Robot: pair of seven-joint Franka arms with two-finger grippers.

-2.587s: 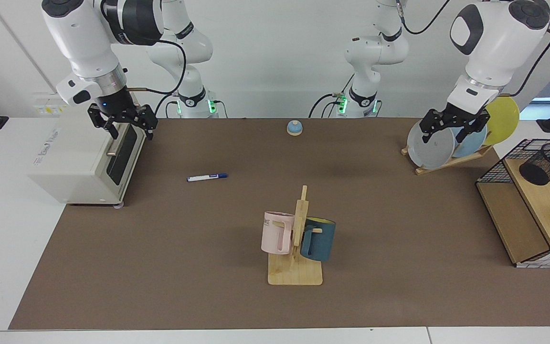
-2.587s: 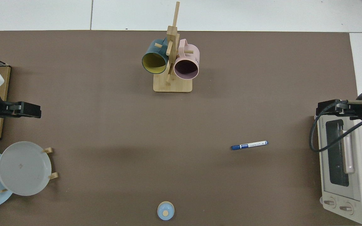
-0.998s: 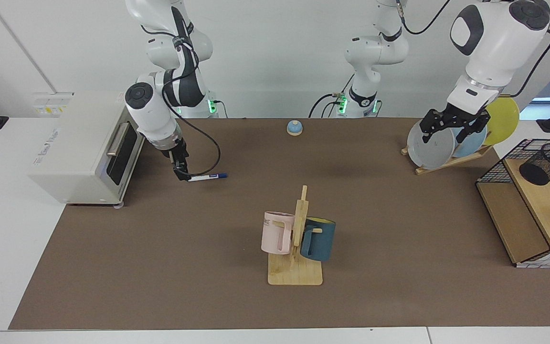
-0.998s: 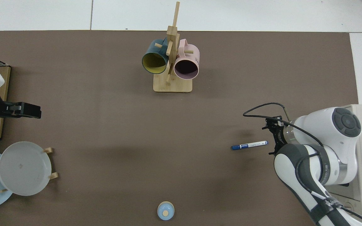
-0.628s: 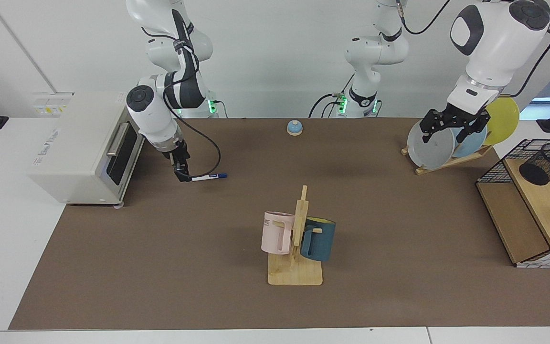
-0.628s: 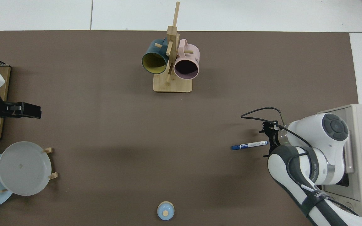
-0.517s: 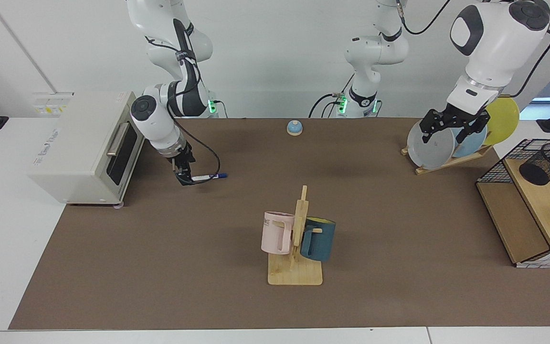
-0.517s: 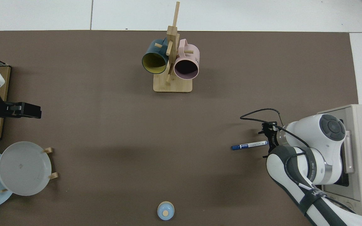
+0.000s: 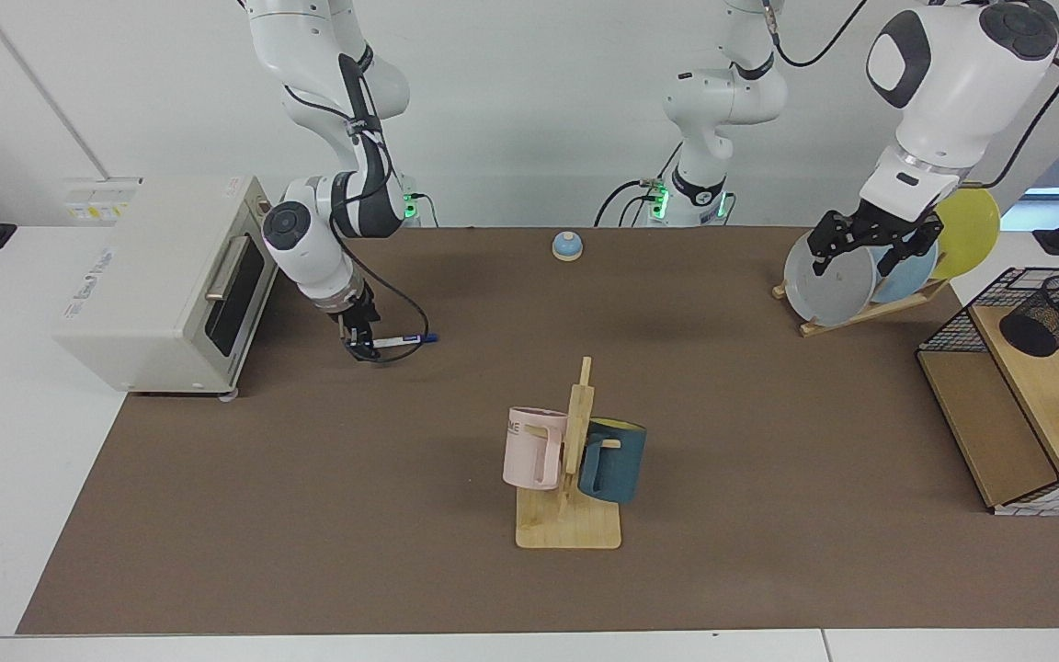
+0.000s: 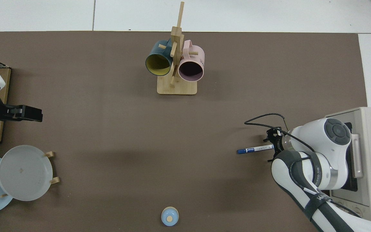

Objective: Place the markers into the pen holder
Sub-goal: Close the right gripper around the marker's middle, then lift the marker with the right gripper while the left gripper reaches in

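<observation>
Lab – Franka arms [image 9: 327, 221] (bench-mounted), staged kitchenware.

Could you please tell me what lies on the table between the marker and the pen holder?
In the facing view, the plate rack with its plates stands roughly between the marker and the pen holder.

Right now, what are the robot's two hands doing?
Right gripper: open around the marker's white end.
Left gripper: open, empty, waiting above the plates.

Marker [image 9: 405, 340] flat on mat [image 9: 401, 478], well apart from shelf-borne pen holder [image 9: 1053, 315].
</observation>
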